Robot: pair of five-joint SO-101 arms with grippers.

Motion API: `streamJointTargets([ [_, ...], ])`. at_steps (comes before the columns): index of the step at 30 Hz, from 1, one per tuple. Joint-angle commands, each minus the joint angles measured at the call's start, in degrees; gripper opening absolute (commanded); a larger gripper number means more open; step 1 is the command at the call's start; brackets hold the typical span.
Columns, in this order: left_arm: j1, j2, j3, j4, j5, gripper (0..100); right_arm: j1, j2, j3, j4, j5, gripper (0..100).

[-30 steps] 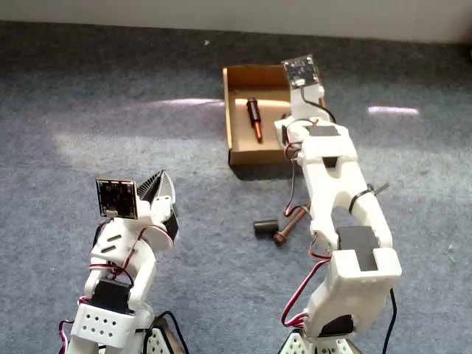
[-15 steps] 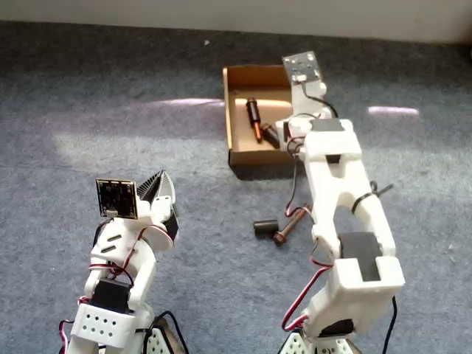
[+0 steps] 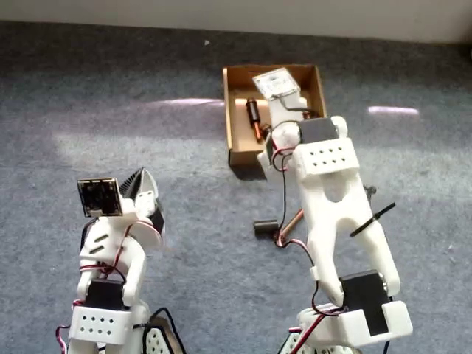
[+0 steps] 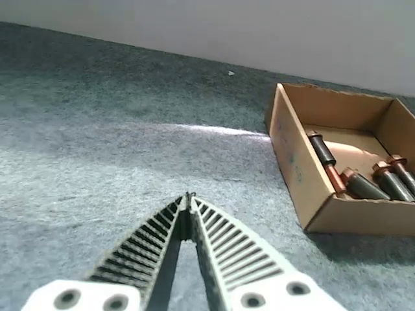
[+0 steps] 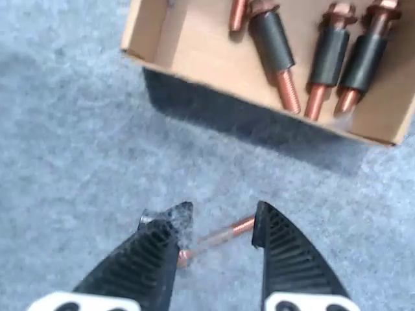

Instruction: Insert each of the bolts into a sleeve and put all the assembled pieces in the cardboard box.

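The cardboard box (image 3: pixel 228 110) sits at the back of the carpet with assembled bolt-and-sleeve pieces (image 5: pixel 331 55) lying in it. A loose black sleeve (image 3: pixel 265 227) and a loose copper bolt (image 3: pixel 294 219) lie on the carpet in front of the box, close beside my right arm (image 3: pixel 332 192). My right gripper (image 5: pixel 224 210) is open and empty, hanging above the carpet short of the box, and the loose bolt (image 5: pixel 227 233) shows below its fingers. At the front left, my left gripper (image 4: pixel 188 201) (image 3: pixel 141 181) is shut and empty, far from the box (image 4: pixel 292 155).
Grey carpet covers the whole work area, with a pale wall edge along the back. Open carpet lies between the left arm and the box. Red wires hang from the right arm near the loose bolt.
The right arm has drawn back out of the box and swung left, leaving another assembled piece inside. The left arm has shifted slightly to the left.
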Motion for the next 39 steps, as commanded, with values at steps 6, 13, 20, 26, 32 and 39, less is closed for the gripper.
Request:
streamJointTargets([
  [6,-6.2,-0.7,1.6,-3.1,-0.6,1,-8.7,-4.4,4.6,10.6,13.2,14.9],
  [13,-6.3,-0.7,1.6,-3.1,-0.6,1,-9.5,-10.5,20.5,-1.4,22.6,19.8],
  [20,-6.1,-0.7,1.6,-3.1,-0.6,1,-10.3,-10.9,30.7,-16.7,23.4,25.5],
  [26,-6.0,-0.7,1.6,-3.0,-0.6,1,-12.6,-5.0,33.3,-23.5,23.4,25.5],
  [32,-6.0,-0.7,1.6,-2.8,-0.6,1,-12.8,4.4,33.3,-25.3,23.4,25.4],
  [39,-6.0,-0.7,1.6,-2.9,-0.6,1,-11.9,5.4,33.6,-25.2,23.4,25.3],
])
